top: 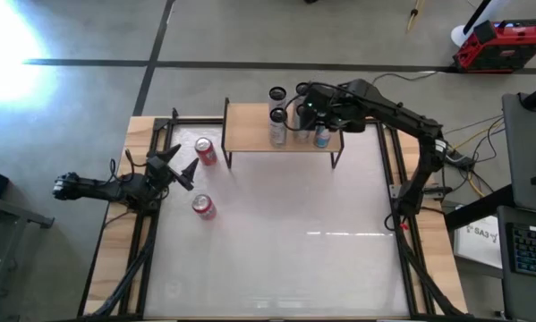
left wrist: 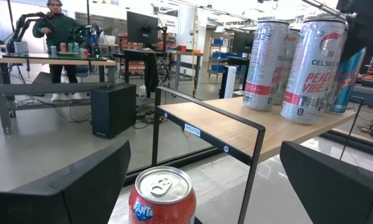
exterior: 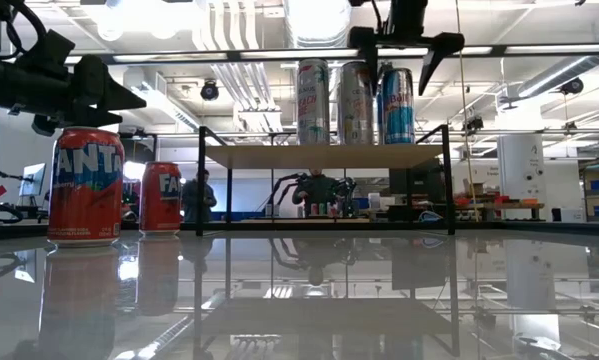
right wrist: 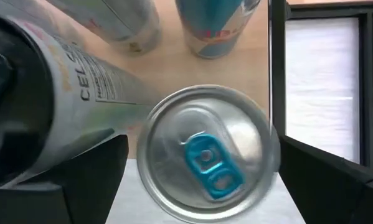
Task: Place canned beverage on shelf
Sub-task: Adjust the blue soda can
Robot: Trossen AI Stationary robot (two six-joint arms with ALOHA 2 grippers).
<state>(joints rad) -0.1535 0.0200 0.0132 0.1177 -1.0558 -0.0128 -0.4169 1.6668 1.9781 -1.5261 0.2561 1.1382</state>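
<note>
While the left gripper (top: 185, 166) waits wide open, the right gripper (exterior: 399, 55) hovers open, empty, over the blue can (exterior: 396, 105) on the shelf (exterior: 329, 155)

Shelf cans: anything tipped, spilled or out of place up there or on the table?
Nothing stands out. The cans on the shelf stand upright, bunched at its right end under the open right gripper. Two Fanta cans stand upright on the table, no spill visible.

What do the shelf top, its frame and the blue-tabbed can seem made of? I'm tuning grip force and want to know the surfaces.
Shelf top: looks like light wood or wood laminate, matte, with faint grain. Shelf frame: thin black bars, probably painted metal. Blue-tabbed can: shiny brushed silver lid with pull tab, likely aluminium.
</note>
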